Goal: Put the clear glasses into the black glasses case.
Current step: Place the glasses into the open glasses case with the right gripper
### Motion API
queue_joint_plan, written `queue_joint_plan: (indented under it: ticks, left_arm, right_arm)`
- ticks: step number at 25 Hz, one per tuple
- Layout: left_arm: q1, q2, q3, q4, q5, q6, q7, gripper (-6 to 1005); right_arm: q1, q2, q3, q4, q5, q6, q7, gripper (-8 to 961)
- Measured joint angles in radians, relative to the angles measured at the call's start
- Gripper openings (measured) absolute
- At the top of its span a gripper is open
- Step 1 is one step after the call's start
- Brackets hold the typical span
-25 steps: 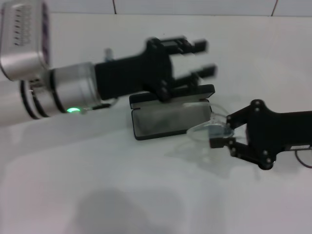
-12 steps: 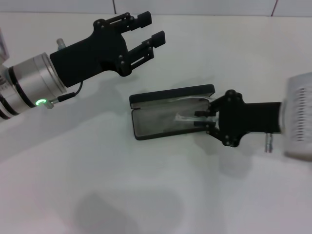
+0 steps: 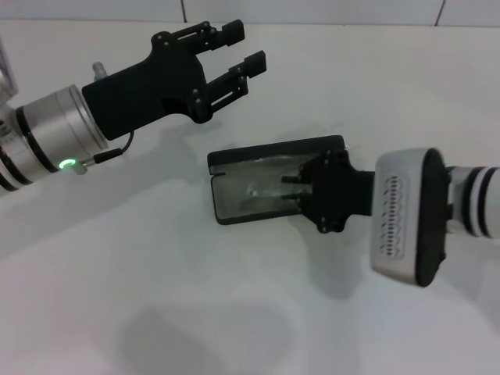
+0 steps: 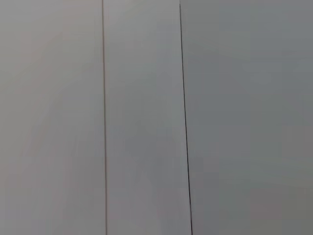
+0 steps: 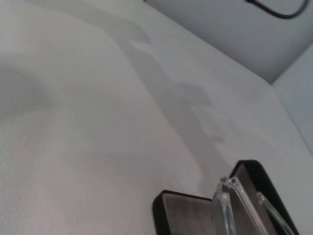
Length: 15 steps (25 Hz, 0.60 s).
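Clear glasses (image 3: 266,187) now hang inside the open mouth of the black glasses case (image 3: 273,148), held over its grey lining by the right end effector (image 3: 293,187), which is clenched on them at their right end. A second ago that end effector was off beyond the case's right edge with the glasses still outside; since then it has pushed in across the tray, so the glasses have gone from beside the case to above its hollow. My reading is that the carry is all but finished, with only the lowering and letting go left.

The left end effector (image 3: 244,48) has pulled well away from the case, back toward the wall, and hovers there with its fingers spread and nothing between them; it was right over the lid a second ago, so the way in is clear.

Much of the glasses is hard to make out from the head view: they show only as pale glints against the lining. I cannot tell whether they touch the lining yet. The right wrist view cuts the case (image 5: 205,215) off at its corner, with one clear edge of the glasses (image 5: 230,205) standing up out of it. The left wrist view shows only blank wall panels. The white counter (image 3: 156,297) lies bare around the case.
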Motion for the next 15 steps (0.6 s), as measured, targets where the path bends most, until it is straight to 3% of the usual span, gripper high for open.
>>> queue_joint_plan:
  ticks: [9,15]
  left_arm:
    - [0.0,0.001,0.0,0.0,0.002,0.0,0.007,497]
    - [0.004,0.0,0.003,0.0,0.002,0.0,0.008,496]
  right_arm:
    - [0.036,0.003,-0.139,0.043,0.0,0.192,0.001,209]
    - [0.037,0.003,-0.175,0.049,0.003,0.219,0.005,214]
